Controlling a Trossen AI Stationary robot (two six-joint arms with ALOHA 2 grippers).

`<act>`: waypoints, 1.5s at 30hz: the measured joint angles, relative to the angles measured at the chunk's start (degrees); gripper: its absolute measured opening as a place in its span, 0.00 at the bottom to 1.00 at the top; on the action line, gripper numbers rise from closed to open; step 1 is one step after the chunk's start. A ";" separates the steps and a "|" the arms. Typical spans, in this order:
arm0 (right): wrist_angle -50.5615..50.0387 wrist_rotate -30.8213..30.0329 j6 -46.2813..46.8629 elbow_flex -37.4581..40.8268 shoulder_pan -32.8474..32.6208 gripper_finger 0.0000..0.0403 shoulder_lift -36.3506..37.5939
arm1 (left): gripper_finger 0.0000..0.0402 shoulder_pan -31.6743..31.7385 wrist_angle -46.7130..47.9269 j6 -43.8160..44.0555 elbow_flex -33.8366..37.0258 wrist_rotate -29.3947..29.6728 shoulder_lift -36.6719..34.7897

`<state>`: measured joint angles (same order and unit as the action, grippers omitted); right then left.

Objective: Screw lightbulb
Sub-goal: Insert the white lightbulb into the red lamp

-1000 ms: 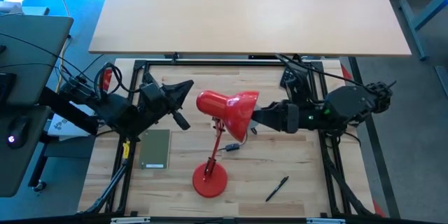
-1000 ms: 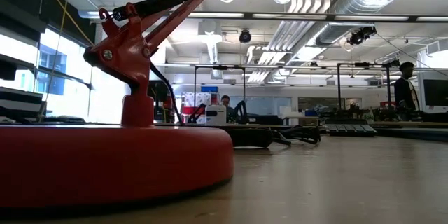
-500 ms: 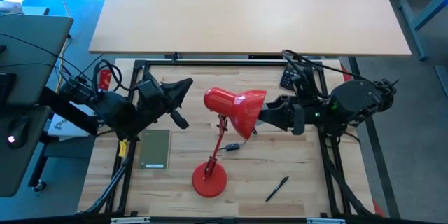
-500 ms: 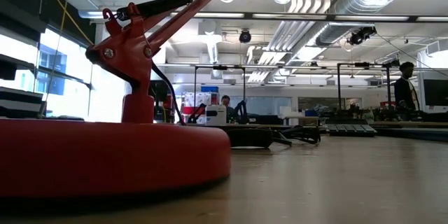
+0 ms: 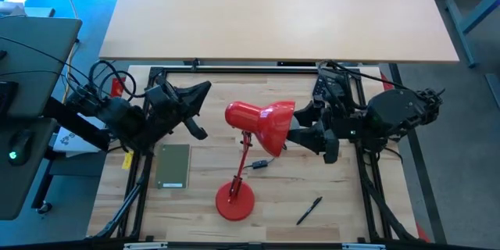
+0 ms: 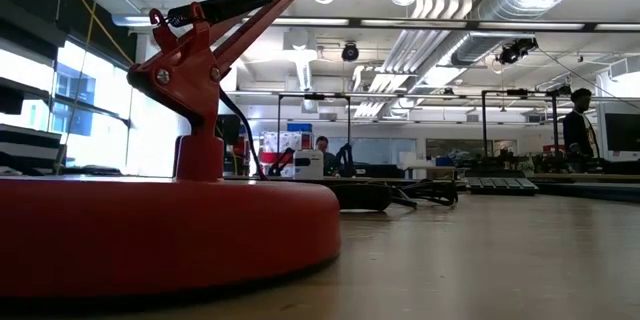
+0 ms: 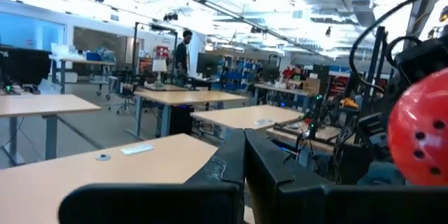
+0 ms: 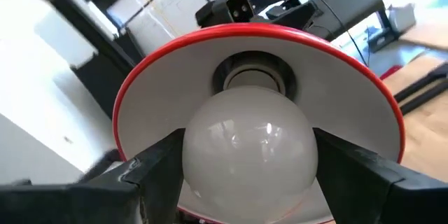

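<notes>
High cam: straight down over the worktop (image 5: 328, 195), both arms in frame. Low cam: worktop level, very close to the red lamp (image 5: 251, 137) base, facing the room behind. Left wrist cam: looks level past its own fingers into the room, lamp shade at frame edge. Right wrist cam: close-up into the shade, on the lightbulb (image 8: 246, 143). All four share the lamp.

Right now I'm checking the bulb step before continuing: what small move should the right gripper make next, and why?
Probably keep twisting. The right gripper has a finger on each side of the lightbulb, whose base sits at the socket inside the red lamp shade, so another turn should seat it. The left gripper waits shut beside the lamp.
</notes>
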<state>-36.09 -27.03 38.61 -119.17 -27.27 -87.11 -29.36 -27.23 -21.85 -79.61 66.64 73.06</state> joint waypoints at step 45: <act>1.58 -0.10 -146.20 0.04 0.30 0.68 -0.76 | 0.00 0.09 -16.43 5.29 0.00 -12.34 0.00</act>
<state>-34.51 -27.14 -107.59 -119.13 -26.96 -87.88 -29.28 -43.66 -16.56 -79.61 54.30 73.06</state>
